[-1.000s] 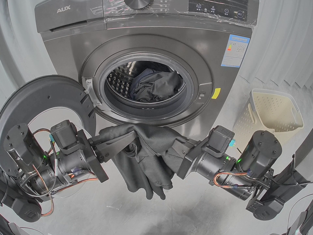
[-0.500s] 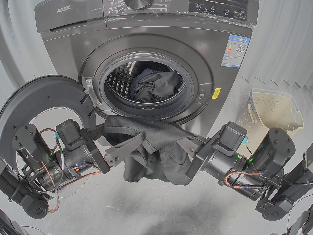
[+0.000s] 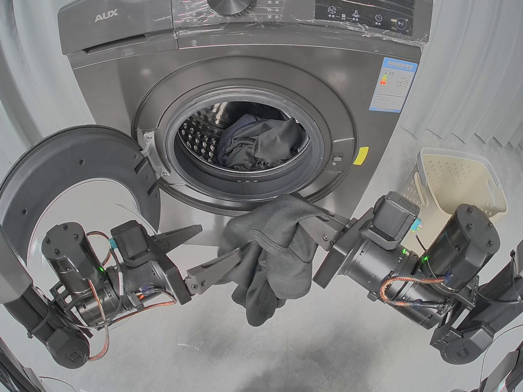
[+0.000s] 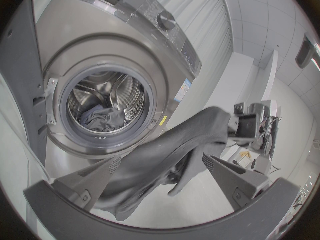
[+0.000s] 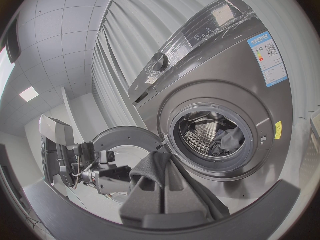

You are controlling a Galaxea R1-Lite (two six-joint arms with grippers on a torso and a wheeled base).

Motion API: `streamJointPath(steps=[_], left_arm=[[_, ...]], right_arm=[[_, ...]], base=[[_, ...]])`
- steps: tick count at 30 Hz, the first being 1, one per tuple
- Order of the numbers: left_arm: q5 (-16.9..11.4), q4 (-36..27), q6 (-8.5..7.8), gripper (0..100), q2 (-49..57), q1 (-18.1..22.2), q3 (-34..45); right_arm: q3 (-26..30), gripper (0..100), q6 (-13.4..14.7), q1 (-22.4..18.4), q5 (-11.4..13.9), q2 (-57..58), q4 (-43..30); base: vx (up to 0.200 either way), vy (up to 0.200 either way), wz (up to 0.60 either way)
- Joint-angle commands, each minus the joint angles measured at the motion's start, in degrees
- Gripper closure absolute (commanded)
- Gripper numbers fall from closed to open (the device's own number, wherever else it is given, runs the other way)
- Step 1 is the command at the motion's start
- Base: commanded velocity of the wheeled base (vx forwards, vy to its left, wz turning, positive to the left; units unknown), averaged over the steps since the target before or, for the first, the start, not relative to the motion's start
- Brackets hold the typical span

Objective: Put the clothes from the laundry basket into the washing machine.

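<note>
The right gripper (image 3: 315, 223) is clamped on the top edge of a dark grey garment (image 3: 272, 257), its 2 fingers pressed together with cloth bunched over them (clearest in the right wrist view). The garment hangs in the air in front of the washing machine (image 3: 125, 83), just below its open port. The left gripper (image 3: 218, 242) is spread wide and grips nothing; the cloth seems to brush 1 fingertip. More dark clothes (image 3: 256, 140) lie in the drum. The laundry basket (image 3: 463, 183) stands right of the machine.
</note>
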State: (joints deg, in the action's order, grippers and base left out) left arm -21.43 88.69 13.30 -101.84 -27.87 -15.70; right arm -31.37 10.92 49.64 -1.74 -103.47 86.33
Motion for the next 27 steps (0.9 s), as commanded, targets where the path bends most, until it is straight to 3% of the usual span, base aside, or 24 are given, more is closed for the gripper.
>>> streamJointPath(steps=[1, 9, 13, 27], left_arm=[[-0.1, 0.0, -1.35, 0, -4.24, 0.18, 1.73], [-0.37, 0.08, -3.81, 0, -9.61, -0.35, 2.17], [-0.63, 0.08, -5.83, 0, -11.19, -0.61, 2.69], [-1.77, 0.08, -6.27, 0, -17.43, -0.61, 1.81]], right_arm=[[-0.01, 100, -0.11, 0.02, -0.01, 1.08, -0.03], [-1.33, 100, -0.29, -0.6, -0.19, 1.08, -0.64], [-2.3, 100, -0.38, -0.69, -0.28, 0.82, -0.9], [-3.0, 100, -0.38, -1.39, -1.07, 0.73, -0.99]], base=[[0.0, 0.0, 0.0], [0.0, 0.0, 0.0], [0.0, 0.0, 0.0], [0.0, 0.0, 0.0]])
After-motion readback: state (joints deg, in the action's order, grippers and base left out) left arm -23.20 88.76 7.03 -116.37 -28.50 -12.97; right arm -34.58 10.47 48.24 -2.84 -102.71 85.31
